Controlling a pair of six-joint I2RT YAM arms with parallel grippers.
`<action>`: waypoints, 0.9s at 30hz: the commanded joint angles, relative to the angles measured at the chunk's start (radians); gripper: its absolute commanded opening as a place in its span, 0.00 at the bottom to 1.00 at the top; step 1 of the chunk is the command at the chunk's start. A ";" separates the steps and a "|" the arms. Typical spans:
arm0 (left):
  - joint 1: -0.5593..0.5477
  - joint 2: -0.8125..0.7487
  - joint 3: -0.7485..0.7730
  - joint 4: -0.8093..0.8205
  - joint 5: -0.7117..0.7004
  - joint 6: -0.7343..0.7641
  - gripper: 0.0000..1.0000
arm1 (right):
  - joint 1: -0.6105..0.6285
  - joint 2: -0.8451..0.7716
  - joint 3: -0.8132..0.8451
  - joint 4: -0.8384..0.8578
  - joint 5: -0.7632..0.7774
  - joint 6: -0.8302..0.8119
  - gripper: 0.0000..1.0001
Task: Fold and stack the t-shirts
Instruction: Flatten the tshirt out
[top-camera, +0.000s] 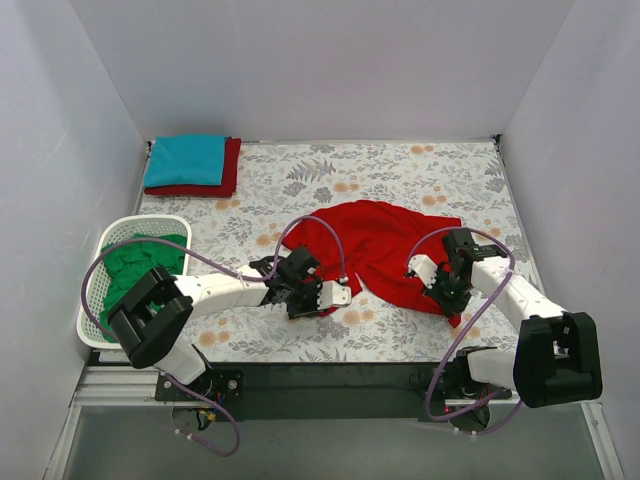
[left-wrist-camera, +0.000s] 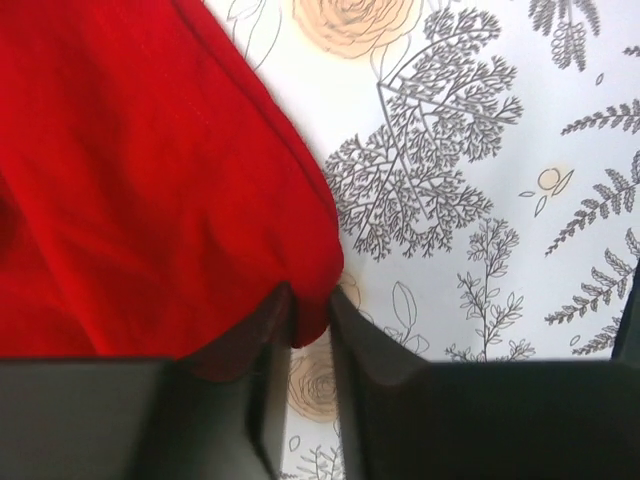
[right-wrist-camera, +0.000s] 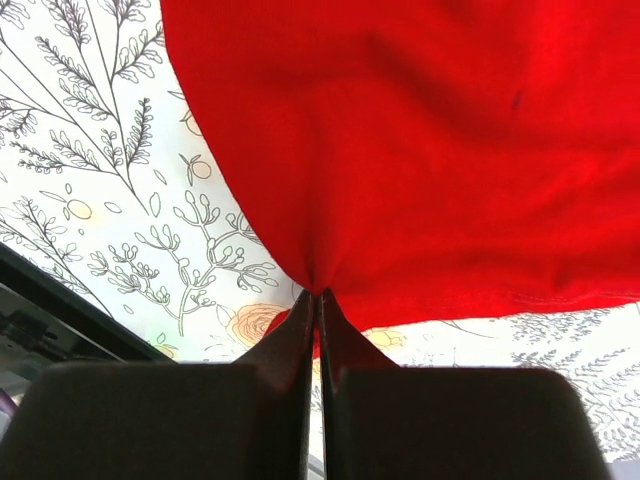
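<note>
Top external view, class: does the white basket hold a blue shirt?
No. The white basket holds green shirts; the blue shirt lies folded at the table's far left.

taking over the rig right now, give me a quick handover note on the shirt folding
Left end effector: closing on a near edge of the bright red t-shirt, cloth between the fingers, a narrow gap left.
Right end effector: shut on the same shirt's edge on its side.
Bright red t-shirt lies crumpled mid-table, not folded yet.
Done: teal blue t-shirt folded and stacked on the darker red t-shirt at the far left corner.
Left: spread and fold the bright red one, add it to the stack, then the green t-shirt waiting in the white lattice basket.
</note>
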 joint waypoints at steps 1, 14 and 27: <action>-0.024 0.079 -0.095 -0.054 -0.065 0.027 0.15 | -0.006 -0.004 0.055 -0.031 -0.006 -0.018 0.01; 0.204 0.041 0.131 -0.350 0.185 -0.087 0.00 | -0.005 0.176 0.165 0.033 -0.084 0.006 0.01; 0.239 0.062 0.163 -0.353 0.184 -0.099 0.00 | -0.005 0.121 0.099 -0.016 -0.021 -0.009 0.64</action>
